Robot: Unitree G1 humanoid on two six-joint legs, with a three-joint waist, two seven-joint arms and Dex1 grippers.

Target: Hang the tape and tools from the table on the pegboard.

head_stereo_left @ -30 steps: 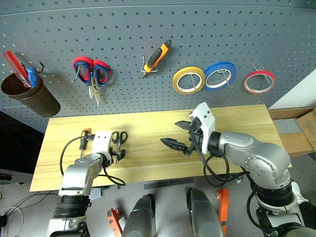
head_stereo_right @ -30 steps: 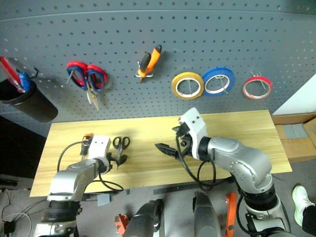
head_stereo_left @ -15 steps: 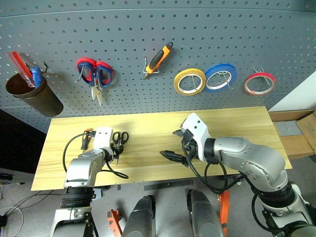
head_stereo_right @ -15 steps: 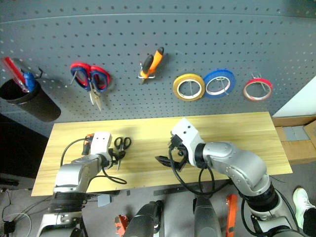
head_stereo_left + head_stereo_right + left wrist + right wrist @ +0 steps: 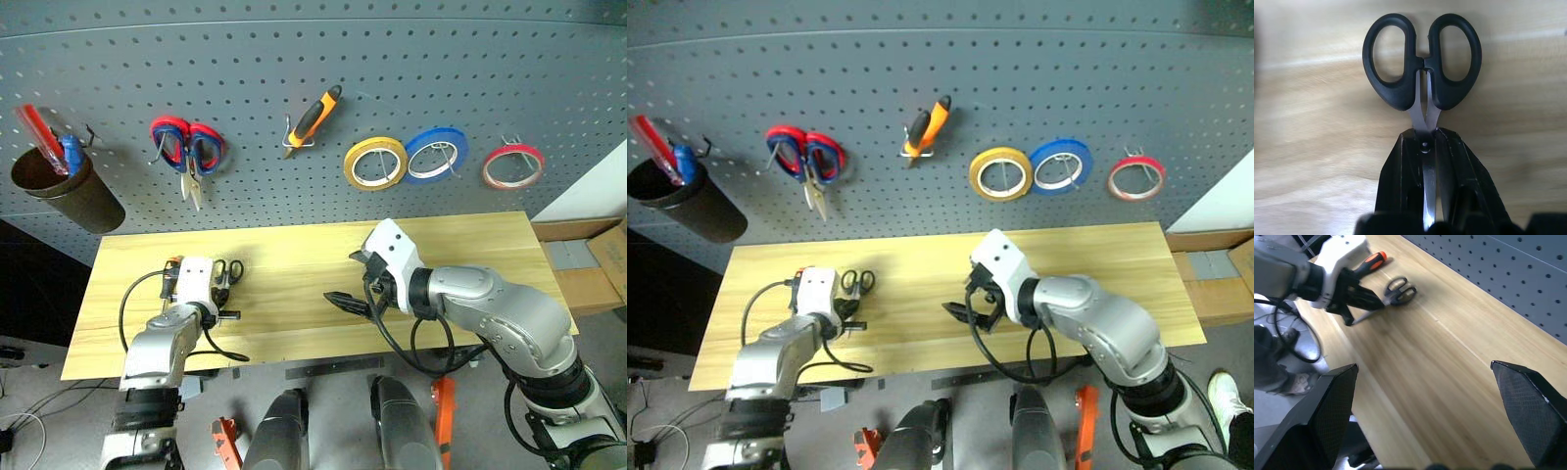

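On the left of the light wood table (image 5: 470,235), my left gripper (image 5: 1425,139) is shut on the blades of the small black-handled scissors (image 5: 1396,98), whose handles (image 5: 228,269) point toward the pegboard (image 5: 490,78). The screwdriver (image 5: 171,266) with its orange-and-black handle lies on the table just beside that hand. Over the table's middle my right gripper (image 5: 353,279) hangs open with nothing in it. The thin red tape (image 5: 513,164) and the orange-handled pliers (image 5: 313,117) hang from hooks on the pegboard.
Red-and-blue scissors (image 5: 186,147), a yellow roll (image 5: 374,162) and a blue roll (image 5: 436,152) also hang on the board. A brown cup (image 5: 64,186) with red and blue items hangs at the far left. Cardboard boxes (image 5: 588,264) sit right of the table.
My left gripper has closed on the black scissors' blades, and the scissors have shifted slightly on the table. The right gripper stays open in about the same place.
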